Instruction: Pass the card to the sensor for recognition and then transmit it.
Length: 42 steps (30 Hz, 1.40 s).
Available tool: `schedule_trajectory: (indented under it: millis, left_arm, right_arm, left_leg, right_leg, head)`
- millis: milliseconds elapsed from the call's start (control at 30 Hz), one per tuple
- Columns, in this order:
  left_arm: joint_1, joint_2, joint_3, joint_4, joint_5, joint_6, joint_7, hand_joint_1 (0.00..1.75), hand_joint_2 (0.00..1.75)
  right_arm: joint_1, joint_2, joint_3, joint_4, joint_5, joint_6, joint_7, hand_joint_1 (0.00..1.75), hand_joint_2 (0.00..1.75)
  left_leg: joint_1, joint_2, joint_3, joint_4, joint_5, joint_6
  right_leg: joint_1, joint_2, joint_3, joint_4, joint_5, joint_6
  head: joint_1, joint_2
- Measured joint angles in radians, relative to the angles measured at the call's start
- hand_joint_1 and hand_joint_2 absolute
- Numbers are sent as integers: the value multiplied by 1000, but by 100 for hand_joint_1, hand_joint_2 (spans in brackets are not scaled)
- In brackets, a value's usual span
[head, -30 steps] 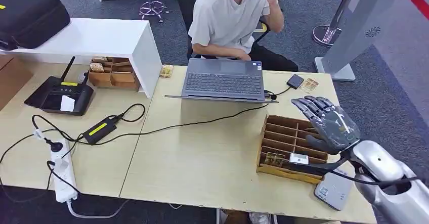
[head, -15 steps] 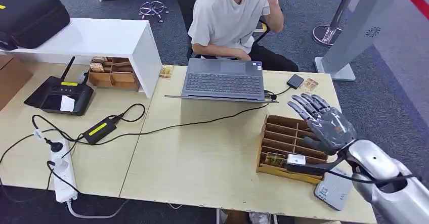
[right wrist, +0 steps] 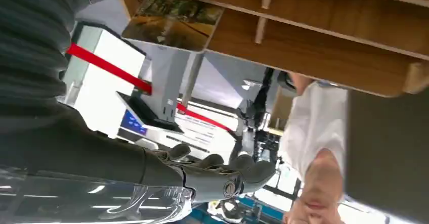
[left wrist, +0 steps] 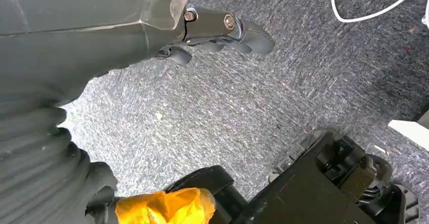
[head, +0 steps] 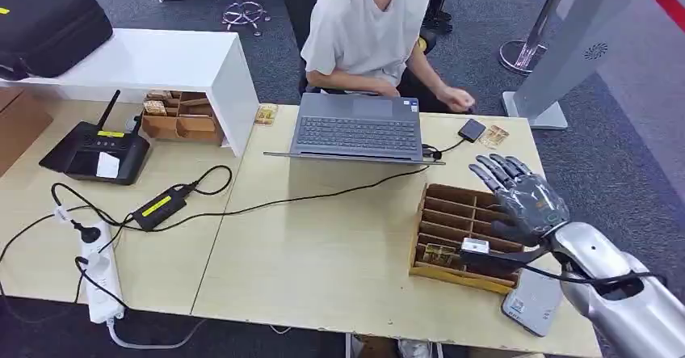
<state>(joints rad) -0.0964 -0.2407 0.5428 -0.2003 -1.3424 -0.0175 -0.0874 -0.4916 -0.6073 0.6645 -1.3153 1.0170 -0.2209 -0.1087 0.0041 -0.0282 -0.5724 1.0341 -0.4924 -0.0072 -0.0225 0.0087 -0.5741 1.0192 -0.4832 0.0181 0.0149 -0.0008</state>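
A: Where is the right robot hand?

B: Lower right of the frame, over the wooden slotted box, fingers spread and holding nothing.

A: And the card?

B: It sits in a front slot of that box, to the left of the thumb. The black sensor lies beyond the box, wired to the laptop.

A: The left robot hand?

B: It hangs above grey carpet, fingers open and holding nothing.

A: Any readable writing?

B: None legible.
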Motion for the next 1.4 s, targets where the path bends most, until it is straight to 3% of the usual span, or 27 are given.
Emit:
schedule_trajectory:
  millis: [633,667,1400]
  left_arm:
    - [-1,-1,0,0,-7,0,3,0,175]
    - [-1,-2,0,0,-8,0,3,0,175]
    - [-2,-2,0,0,-13,-2,3,0,175]
  right_arm:
    - [-12,37,-27,112,55,-92,21,5,175]
    - [-12,39,-29,114,61,-95,21,175,175]
    - [-5,60,-61,127,37,-107,-4,175,175]
  left_leg:
    - [0,0,0,0,0,0]
    - [0,0,0,0,0,0]
    - [0,0,0,0,0,0]
  right_leg:
    - [0,0,0,0,0,0]
    - [0,0,0,0,0,0]
    - [0,0,0,0,0,0]
  head:
    - [0,0]
    - [0,0]
    - [0,0]
